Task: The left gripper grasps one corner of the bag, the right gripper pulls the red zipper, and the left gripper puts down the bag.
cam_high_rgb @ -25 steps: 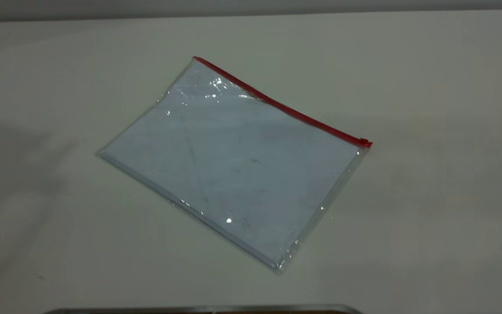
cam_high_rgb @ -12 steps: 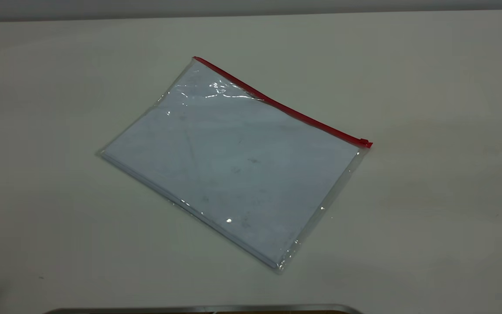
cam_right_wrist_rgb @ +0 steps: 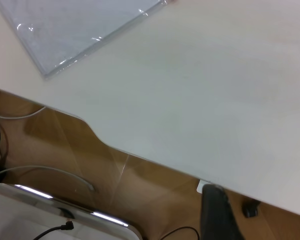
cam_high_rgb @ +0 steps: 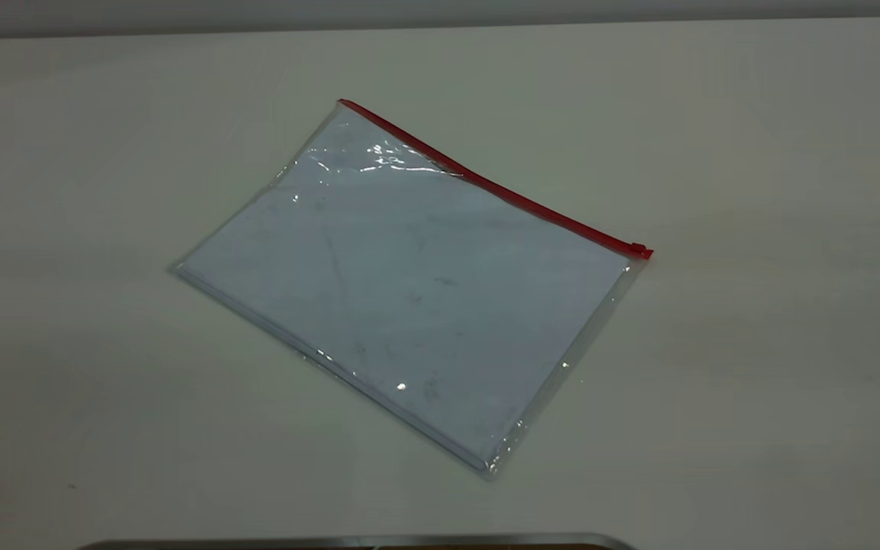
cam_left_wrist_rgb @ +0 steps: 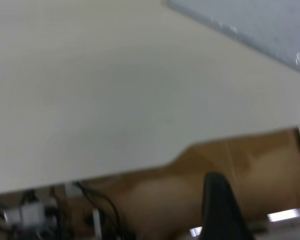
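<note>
Pale, plain table (cam_high_rgb: pixel 753 153) fills the outside view, and neither arm reaches into it; both hang back beyond the near edge, over the brown floor.

Starting at the left: the left gripper (cam_left_wrist_rgb: pixel 221 210) shows only as one dark finger past the table's rim in its own wrist camera; whether it stands wide or narrow I cannot tell; the bag (cam_high_rgb: pixel 409 290) lies ahead of it across a stretch of bare tabletop, with just one clear edge and a bit of pale sheet in sight.

Mid-table, the bag lies flat and skewed; its long axis runs from the far left corner down toward the right; the red zipper (cam_high_rgb: pixel 486 183) lines the far long edge, on the side away from both grippers, with its small slider (cam_high_rgb: pixel 640 250) at the right-hand end.

On the right, the right gripper (cam_right_wrist_rgb: pixel 217 212) likewise shows one dark finger off the table's edge, its spread not readable; the bag's nearest clear corner lies ahead of it, well apart.

By my reading nothing has begun; the left corners sit toward the left arm, the slider toward the right arm, which suits the split of work.
</note>
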